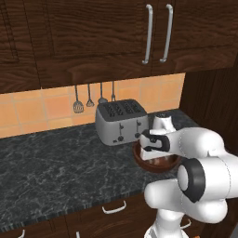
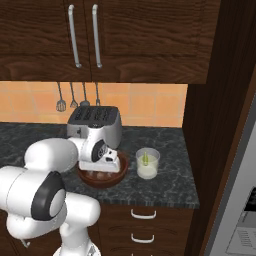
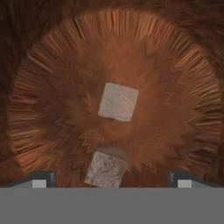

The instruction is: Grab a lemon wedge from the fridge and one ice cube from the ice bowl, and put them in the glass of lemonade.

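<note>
My gripper (image 3: 111, 179) is open and points straight down into the ice bowl (image 3: 48, 109), a reddish-brown wooden bowl (image 2: 102, 179) on the dark counter in front of the toaster. Two pale ice cubes lie on the bowl's floor. One ice cube (image 3: 118, 101) is at the centre. The other ice cube (image 3: 106, 168) lies between my two fingertips (image 3: 41, 178), untouched by either. The glass of lemonade (image 2: 148, 164) stands just right of the bowl, with a small yellow-green lemon wedge (image 2: 145, 158) in it. The grey fridge (image 2: 237, 200) is at the far right.
A silver four-slot toaster (image 1: 122, 122) stands right behind the bowl (image 1: 155, 163). Utensils (image 1: 78, 106) hang on the orange tiled wall. Dark wooden cabinets (image 1: 93, 37) hang overhead. A dark cabinet side (image 2: 205, 125) closes the counter on the right. The marble counter (image 1: 56, 167) stretches left.
</note>
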### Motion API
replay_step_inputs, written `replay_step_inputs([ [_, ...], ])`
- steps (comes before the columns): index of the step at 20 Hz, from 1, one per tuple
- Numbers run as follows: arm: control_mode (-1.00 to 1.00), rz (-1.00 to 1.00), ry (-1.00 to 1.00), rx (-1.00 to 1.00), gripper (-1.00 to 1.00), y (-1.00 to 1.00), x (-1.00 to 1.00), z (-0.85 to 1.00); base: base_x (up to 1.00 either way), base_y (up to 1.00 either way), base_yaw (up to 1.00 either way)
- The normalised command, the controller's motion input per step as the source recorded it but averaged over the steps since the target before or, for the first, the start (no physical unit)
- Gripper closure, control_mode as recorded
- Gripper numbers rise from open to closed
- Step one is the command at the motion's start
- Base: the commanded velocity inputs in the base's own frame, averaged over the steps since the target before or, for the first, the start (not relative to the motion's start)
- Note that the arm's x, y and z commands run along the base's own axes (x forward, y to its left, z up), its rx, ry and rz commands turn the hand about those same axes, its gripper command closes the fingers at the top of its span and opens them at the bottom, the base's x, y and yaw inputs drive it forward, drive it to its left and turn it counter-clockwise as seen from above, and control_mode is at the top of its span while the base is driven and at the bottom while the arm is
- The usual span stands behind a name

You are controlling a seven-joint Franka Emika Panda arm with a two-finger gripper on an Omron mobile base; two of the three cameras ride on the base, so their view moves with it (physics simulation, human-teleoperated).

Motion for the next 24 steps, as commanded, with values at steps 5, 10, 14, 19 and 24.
replay_step_inputs([
  [5,-1.0,0.0,0.0,0.04,-1.0,0.0,0.23,-0.16,0.0,0.0,0.0],
  [10,-1.0,0.0,0.0,0.0,-1.0,0.0,-0.01,-0.01,0.0,0.0,0.0],
  [14,-1.0,0.0,-0.05,0.0,-1.0,0.0,0.0,-0.08,0.0,0.0,0.0],
  [19,-1.0,0.0,-0.06,0.0,-1.0,0.0,0.0,-0.17,0.0,0.0,0.0],
  [24,-1.0,0.0,-0.07,0.0,-1.0,0.0,0.0,-0.13,0.0,0.0,0.0],
])
